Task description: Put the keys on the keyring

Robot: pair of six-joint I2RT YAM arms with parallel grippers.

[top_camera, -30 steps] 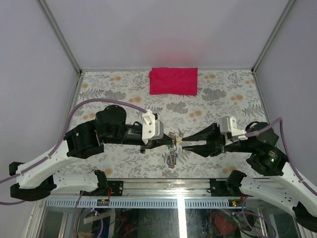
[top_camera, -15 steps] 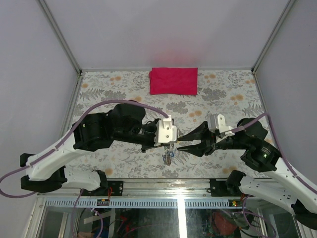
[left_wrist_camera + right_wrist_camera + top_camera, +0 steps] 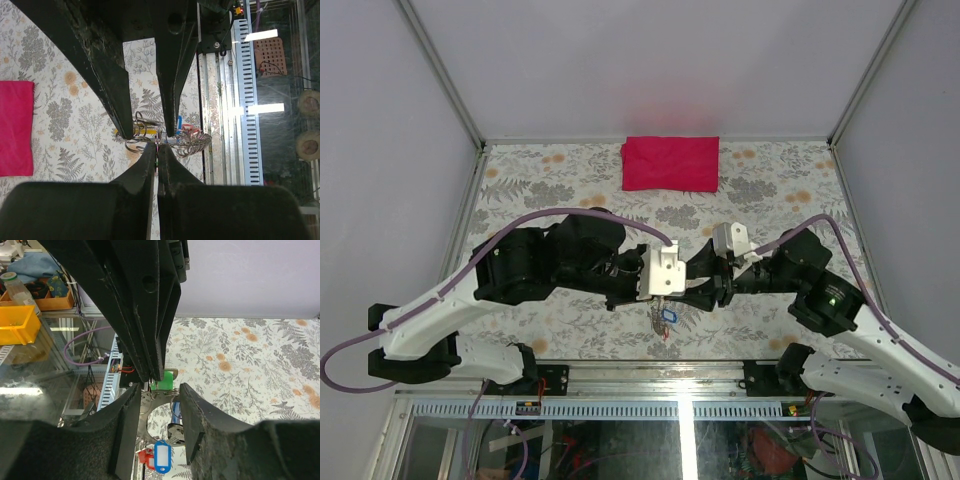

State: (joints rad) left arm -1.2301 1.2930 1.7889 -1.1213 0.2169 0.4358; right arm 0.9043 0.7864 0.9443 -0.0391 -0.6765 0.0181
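My left gripper [image 3: 663,296] is shut on the thin edge of the silvery keyring [image 3: 159,400], its fingertips [image 3: 150,152] pressed together. The keys [image 3: 664,318] hang in a bunch under it, with a blue tag [image 3: 161,458], a red tag [image 3: 145,458] and a green tag [image 3: 164,382]. Yellow and blue key heads [image 3: 145,131] and wire loops [image 3: 192,145] show past the left tips. My right gripper [image 3: 160,388] is open, one finger on each side of the keyring, facing the left gripper [image 3: 157,150] tip to tip.
A folded red cloth [image 3: 670,163] lies at the far edge of the flowered tabletop [image 3: 550,180]. The table's metal front rail [image 3: 650,372] runs just below the hanging keys. Grey walls enclose the left, right and back.
The grippers have come closer together: the left gripper hardly moved sideways with the key bunch, and the right gripper slid left to straddle the keyring. Its jaws have widened slightly.
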